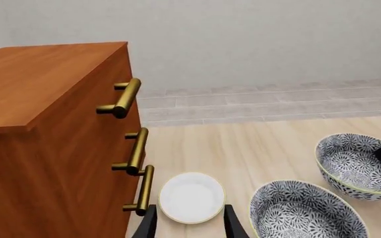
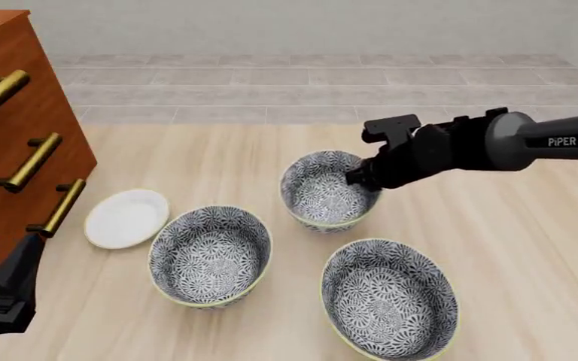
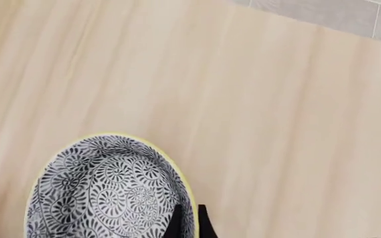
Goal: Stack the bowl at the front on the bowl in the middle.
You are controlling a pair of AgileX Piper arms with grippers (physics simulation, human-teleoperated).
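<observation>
Three alike floral bowls with yellow-green rims stand on the wooden table. The bowl at the front (image 2: pixel 390 298) is farthest from me, held by my right gripper. The bowl in the middle (image 2: pixel 321 189) (image 3: pixel 107 191) stands at the left, between the other two from near to far. My right gripper (image 2: pixel 357 177) (image 3: pixel 188 223) is shut on the front bowl's right rim, one finger inside and one outside. The third bowl (image 2: pixel 210 256) (image 1: pixel 306 210) is nearest me, right of centre. My left gripper (image 1: pixel 190 225) (image 2: pixel 10 289) hangs open at the near left, with a small white dish (image 1: pixel 191 197) ahead of it.
A wooden drawer cabinet (image 2: pixel 13 113) with brass handles (image 1: pixel 136 151) fills the left side, close to my left gripper. The white dish (image 2: pixel 126 217) lies between the cabinet and the left bowl. A grey tiled strip (image 2: pixel 309 90) runs behind the table.
</observation>
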